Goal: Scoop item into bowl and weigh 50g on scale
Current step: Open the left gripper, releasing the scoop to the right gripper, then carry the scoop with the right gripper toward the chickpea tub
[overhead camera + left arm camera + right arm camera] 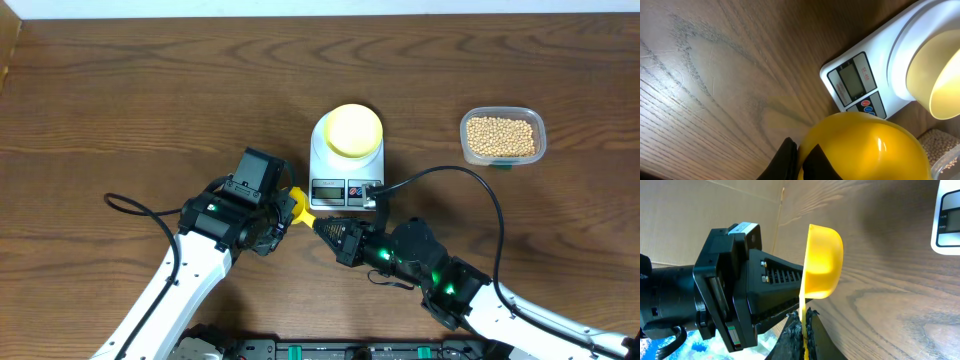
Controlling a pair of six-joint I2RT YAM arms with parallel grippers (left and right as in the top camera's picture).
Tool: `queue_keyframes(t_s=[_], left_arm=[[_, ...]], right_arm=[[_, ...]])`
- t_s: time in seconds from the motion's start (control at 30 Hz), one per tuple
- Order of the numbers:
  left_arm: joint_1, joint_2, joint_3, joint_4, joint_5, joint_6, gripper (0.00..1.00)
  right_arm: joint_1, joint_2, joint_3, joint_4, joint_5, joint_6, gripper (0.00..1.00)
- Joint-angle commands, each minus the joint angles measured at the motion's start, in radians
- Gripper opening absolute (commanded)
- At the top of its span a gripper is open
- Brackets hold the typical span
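We are holding the yellow scoop (299, 205) from both sides just in front of the scale (325, 150), off its front-left corner. The right gripper (325, 228) is pinching the thin handle, its jaws closed tight on it with no gap showing in the right wrist view. The left gripper (283, 212) is sitting against the cup end, and we are reading it as clamped on the cup. The cup looks empty.

The beans (500, 135) are all lying in the clear tub (541, 128), well to the right of the scale. The pale bowl (354, 130) is standing on the scale's round platform, and we are seeing no beans in it. The display is too small for us to read.

We are judging this as a handover of the scoop, with no scooping done yet. To do it well, we are wanting the right grip square and firm on the handle before the left jaws part, since the handle is narrow and could twist. The left jaws should be opening slowly and backing away from the scale. The scoop then needs carrying to the tub without brushing the scale's front edge or the bowl, so the reading is not being disturbed.
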Motion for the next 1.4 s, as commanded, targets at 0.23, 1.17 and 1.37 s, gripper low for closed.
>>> queue_keyframes(t_s=[0.23,1.17,1.37], left_arm=[[-0.004,0.003,0.027,-0.009,-0.011,-0.001,0.33],[0.187,-0.18,0.027,-0.01,-0.035,0.367,0.63],[0.187,-0.18,0.027,-0.01,-0.035,0.367,0.64]], right_arm=[[0.006,0.004,0.014,-0.093,0.043,-0.174,0.01],[-0.284,-1.005,0.014,-1.016,0.045,-0.616,0.01],[-0.293,-1.159,0.025,-1.199,0.317,-0.658,0.01]])
